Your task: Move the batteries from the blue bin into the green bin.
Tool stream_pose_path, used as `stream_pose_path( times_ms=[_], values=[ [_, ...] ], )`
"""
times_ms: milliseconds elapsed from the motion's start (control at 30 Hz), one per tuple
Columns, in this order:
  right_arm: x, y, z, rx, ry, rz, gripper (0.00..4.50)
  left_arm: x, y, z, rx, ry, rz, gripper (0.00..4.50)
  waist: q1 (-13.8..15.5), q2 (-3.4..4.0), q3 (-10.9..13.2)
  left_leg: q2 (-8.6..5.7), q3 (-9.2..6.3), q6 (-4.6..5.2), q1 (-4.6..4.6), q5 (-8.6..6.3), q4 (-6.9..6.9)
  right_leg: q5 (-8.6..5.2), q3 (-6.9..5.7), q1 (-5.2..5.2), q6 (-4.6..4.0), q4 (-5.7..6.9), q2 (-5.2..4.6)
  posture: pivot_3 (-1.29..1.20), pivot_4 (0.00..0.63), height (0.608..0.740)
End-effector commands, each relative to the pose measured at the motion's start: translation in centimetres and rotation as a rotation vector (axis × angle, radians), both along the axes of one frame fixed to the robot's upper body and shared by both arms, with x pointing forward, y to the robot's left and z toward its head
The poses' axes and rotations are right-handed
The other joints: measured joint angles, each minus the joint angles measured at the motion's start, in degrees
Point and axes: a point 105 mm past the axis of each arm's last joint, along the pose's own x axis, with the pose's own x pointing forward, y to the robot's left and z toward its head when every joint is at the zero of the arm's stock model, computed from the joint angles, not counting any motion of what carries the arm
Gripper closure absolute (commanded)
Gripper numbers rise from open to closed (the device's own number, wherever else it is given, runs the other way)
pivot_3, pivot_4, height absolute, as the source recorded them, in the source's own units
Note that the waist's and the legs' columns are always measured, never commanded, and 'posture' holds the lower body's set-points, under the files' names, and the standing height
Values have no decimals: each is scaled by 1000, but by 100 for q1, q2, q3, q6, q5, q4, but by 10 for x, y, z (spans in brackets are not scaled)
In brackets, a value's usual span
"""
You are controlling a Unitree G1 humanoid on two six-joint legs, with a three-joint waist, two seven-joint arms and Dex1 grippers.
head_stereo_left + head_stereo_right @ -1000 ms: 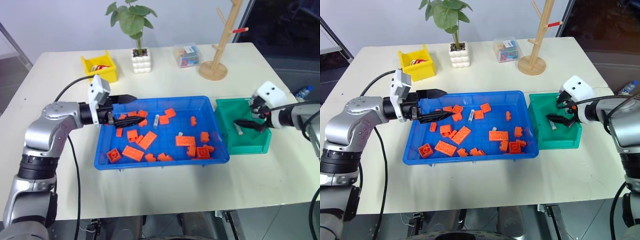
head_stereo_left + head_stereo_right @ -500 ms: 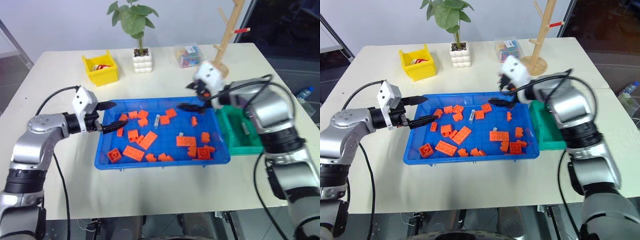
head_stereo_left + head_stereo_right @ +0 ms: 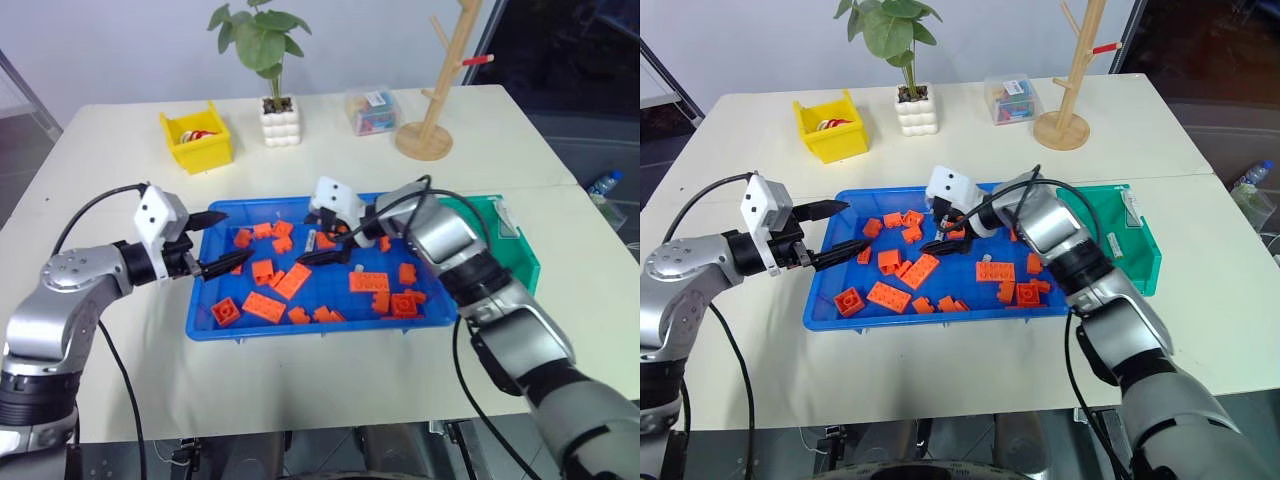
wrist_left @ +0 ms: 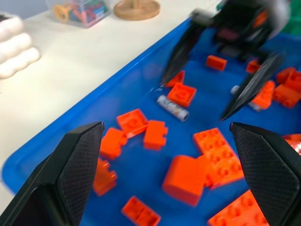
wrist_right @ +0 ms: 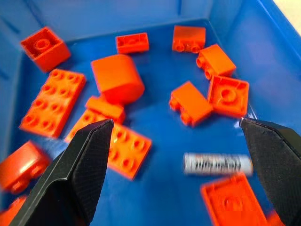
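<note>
Fingers of the left gripper were spread wide and empty, held level over the left wall of the blue bin, orange bricks lying beyond the tips. Further right, the right gripper was reached leftward and tilted down, fingers parted wide, nothing held, a battery lying between them. The green bin was seen behind that arm.

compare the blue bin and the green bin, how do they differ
The blue bin is larger; the green bin is smaller. The blue bin is strewn with orange bricks; the green bin has none, just a battery. Both are rectangular plastic, side by side on the table.
</note>
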Motion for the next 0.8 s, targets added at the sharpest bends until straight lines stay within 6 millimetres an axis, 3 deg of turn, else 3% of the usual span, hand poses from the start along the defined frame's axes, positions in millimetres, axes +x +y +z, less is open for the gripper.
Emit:
stream_pose_path(
  times_ms=[33,333,600,700,800],
  values=[
    [16,-1,7,-10,-62,-43,74,-4,1,11,-11,-43,13,0,5,0,0,0,0,0,0,0,0,0,0,0,0,0,0,0,150,740],
    [26,-8,-12,-66,-48,-55,74,-5,1,13,-20,-49,29,0,-12,0,0,-1,0,0,2,0,-1,1,0,0,-2,1,0,0,150,740],
    [27,-9,-16,-64,-33,-57,74,-4,-1,14,-23,-57,31,0,-16,0,0,0,0,0,3,0,-2,1,0,0,-2,1,1,0,150,740],
    [26,-5,-17,-59,-33,-54,904,-3,-1,14,-23,-58,31,0,-16,0,0,0,0,0,3,0,-2,1,0,0,-2,2,2,0,150,740],
    [25,-2,-16,-56,-33,-48,2268,-3,-1,14,-24,-60,34,0,-14,0,0,0,0,-1,3,0,-2,1,0,0,-2,2,2,0,150,740]
  ],
)
